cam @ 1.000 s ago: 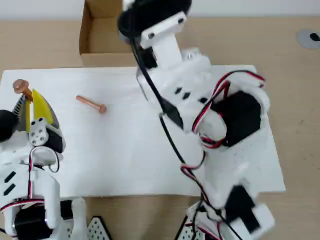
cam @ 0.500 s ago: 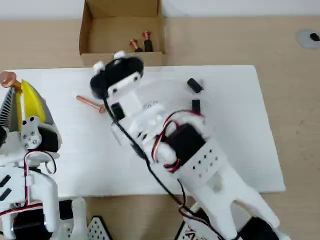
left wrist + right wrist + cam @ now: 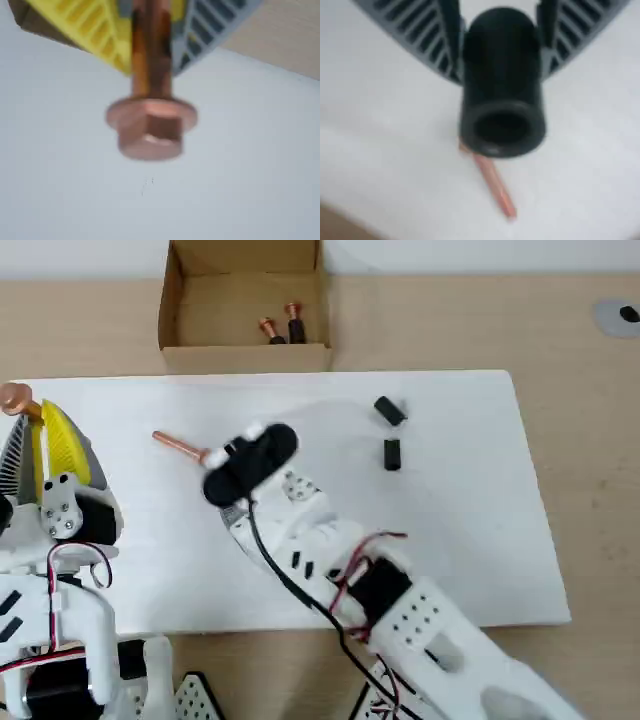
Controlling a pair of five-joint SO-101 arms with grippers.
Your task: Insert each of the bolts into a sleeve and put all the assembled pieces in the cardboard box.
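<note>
My left gripper (image 3: 152, 55) is shut on a copper bolt (image 3: 151, 115), head outward; in the high view it is held at the mat's far left corner (image 3: 14, 398). My right gripper (image 3: 500, 70) is shut on a black sleeve (image 3: 502, 100), bore facing out, just above a loose copper bolt (image 3: 492, 185). That bolt (image 3: 178, 446) lies on the white mat beside the right arm's wrist (image 3: 250, 462). Two more black sleeves (image 3: 389, 411) (image 3: 391, 453) lie on the mat. The cardboard box (image 3: 178, 310) holds two assembled pieces (image 3: 268, 330) (image 3: 295, 323).
The white mat (image 3: 480, 540) covers most of the wooden table. The right arm's body (image 3: 400, 600) lies diagonally across the mat's near half. A grey round fitting (image 3: 620, 315) sits at the table's far right.
The right arm has swung back from the box and come down over the mat beside the loose bolt. The left arm shifted slightly left, bolt still held.
</note>
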